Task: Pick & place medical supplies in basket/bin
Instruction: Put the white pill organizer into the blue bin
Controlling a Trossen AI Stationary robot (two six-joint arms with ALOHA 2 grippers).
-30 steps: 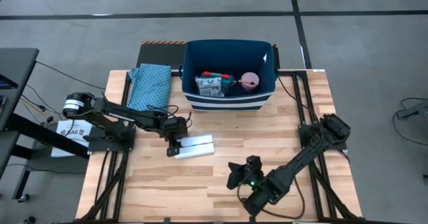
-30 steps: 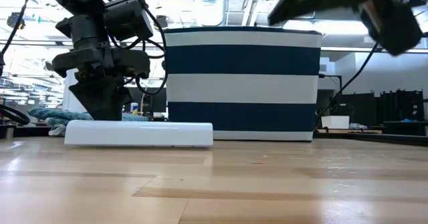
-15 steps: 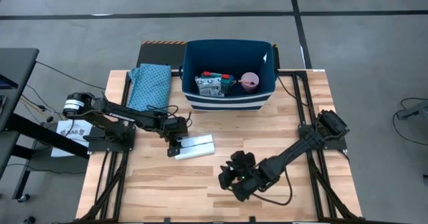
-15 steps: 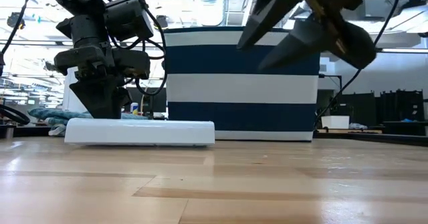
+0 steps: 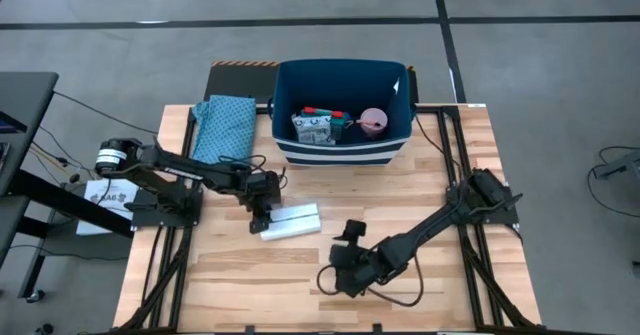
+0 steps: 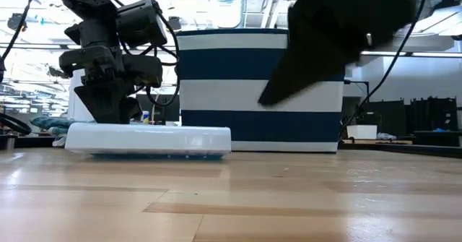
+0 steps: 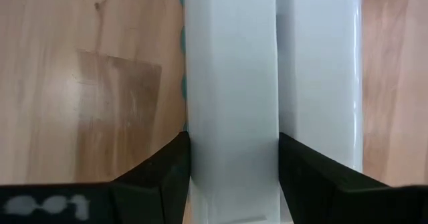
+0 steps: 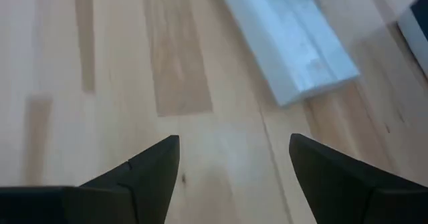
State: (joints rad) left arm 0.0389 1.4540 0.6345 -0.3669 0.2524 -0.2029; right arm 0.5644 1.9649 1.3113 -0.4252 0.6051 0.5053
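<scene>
A long white compartment tray (image 5: 292,221) lies on the wooden table in front of the dark navy bin (image 5: 343,147) with white stripes. My left gripper (image 5: 262,213) is part open around the tray's left end. My right gripper (image 5: 333,273) hangs open above bare table near the front edge, pointing down toward the tray's right end (image 8: 314,70) and touching nothing. Inside the bin lie a teal-and-red box (image 5: 320,125) and a pink round roll (image 5: 372,123). My left gripper pinches one long half of the tray (image 7: 231,144) between its two fingers, near the tray's left end (image 6: 94,137). The fingers (image 7: 167,177) slant down from above and lie across the tray. The tray stays about level, low on the table.
A teal patterned folded cloth (image 5: 222,127) lies at the far left, beside the bin. Bare wood (image 5: 250,285) spreads across the near half of the table. The room beyond the table shows in the low view.
My right gripper has opened wide from shut, rolled about its own axis, and gone down and toward the table's left, closer to the tray. The tray has turned a little on the table in my left gripper's hold.
</scene>
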